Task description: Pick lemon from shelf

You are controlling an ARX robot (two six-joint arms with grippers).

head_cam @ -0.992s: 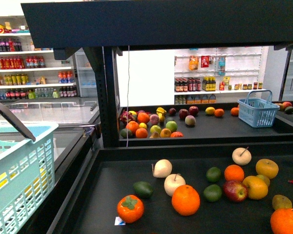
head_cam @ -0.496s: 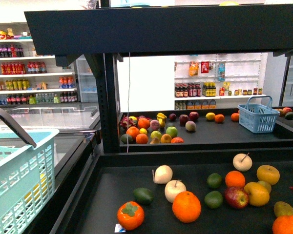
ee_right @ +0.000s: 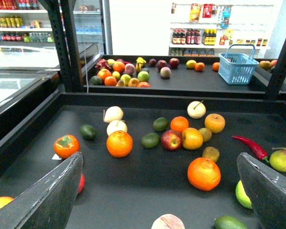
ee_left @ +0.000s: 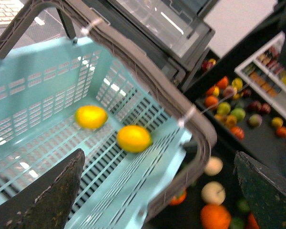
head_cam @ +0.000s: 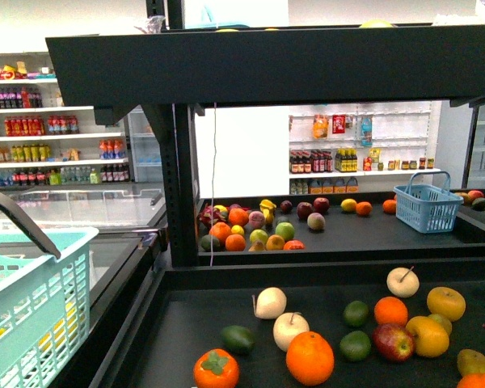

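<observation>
Lemon [ee_left: 134, 138], seemingly, lies in basket [ee_left: 47, 86] beyond open left claw [ee_left: 157, 191].

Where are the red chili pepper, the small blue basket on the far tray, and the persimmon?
red chili pepper [ee_right: 250, 147]: right wrist view, mid-body.
blue basket [ee_right: 237, 69]: right wrist view, front wall.
persimmon [ee_right: 66, 146]: right wrist view, orange skin below its green cap.

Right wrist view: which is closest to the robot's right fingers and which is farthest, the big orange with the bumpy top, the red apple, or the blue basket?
1. Big bumpy-topped orange: nearest, low on the near black tray between the right fingers.
2. Shiny red apple: farther back, mid-tray among the fruit.
3. Blue plastic basket: farthest, on the back tray.
</observation>
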